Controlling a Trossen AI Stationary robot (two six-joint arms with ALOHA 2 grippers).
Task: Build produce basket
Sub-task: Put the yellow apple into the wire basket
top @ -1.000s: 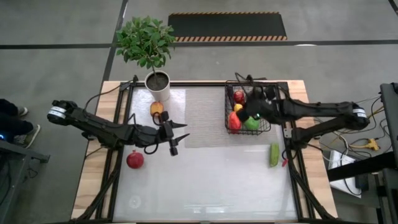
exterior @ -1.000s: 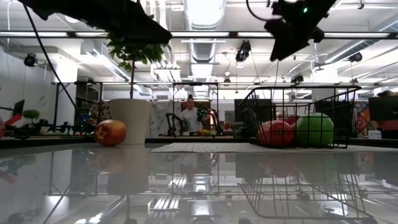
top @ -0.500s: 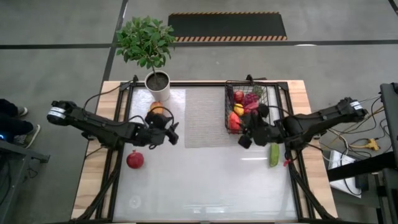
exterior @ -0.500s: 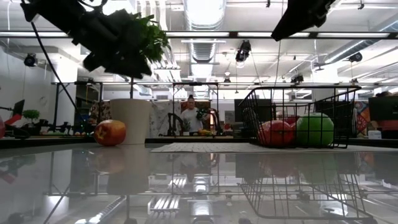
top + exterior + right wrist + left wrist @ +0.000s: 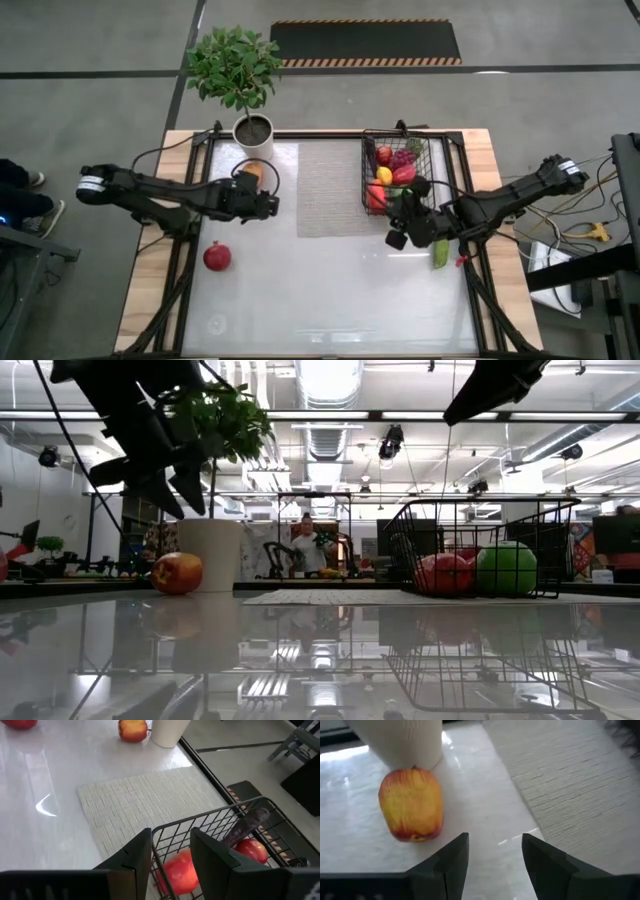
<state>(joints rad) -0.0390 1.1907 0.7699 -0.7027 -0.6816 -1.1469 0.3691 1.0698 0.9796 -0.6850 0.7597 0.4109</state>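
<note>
The right hand is covering the basket's near corner from above; the green cucumber is lying half hidden under that arm.

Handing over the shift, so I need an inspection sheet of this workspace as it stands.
Surface: glossy white table, grey mat at the back.
Job's things: basket holds produce; yellow-red apple by pot, red fruit, cucumber outside.
Clutter: potted plant.
Grippers: left gripper open near the apple; right gripper partly closed, empty, beside basket.
Cables: along both arms; loose bundle off table.
Surroundings: person behind, shoes at the side.
</note>
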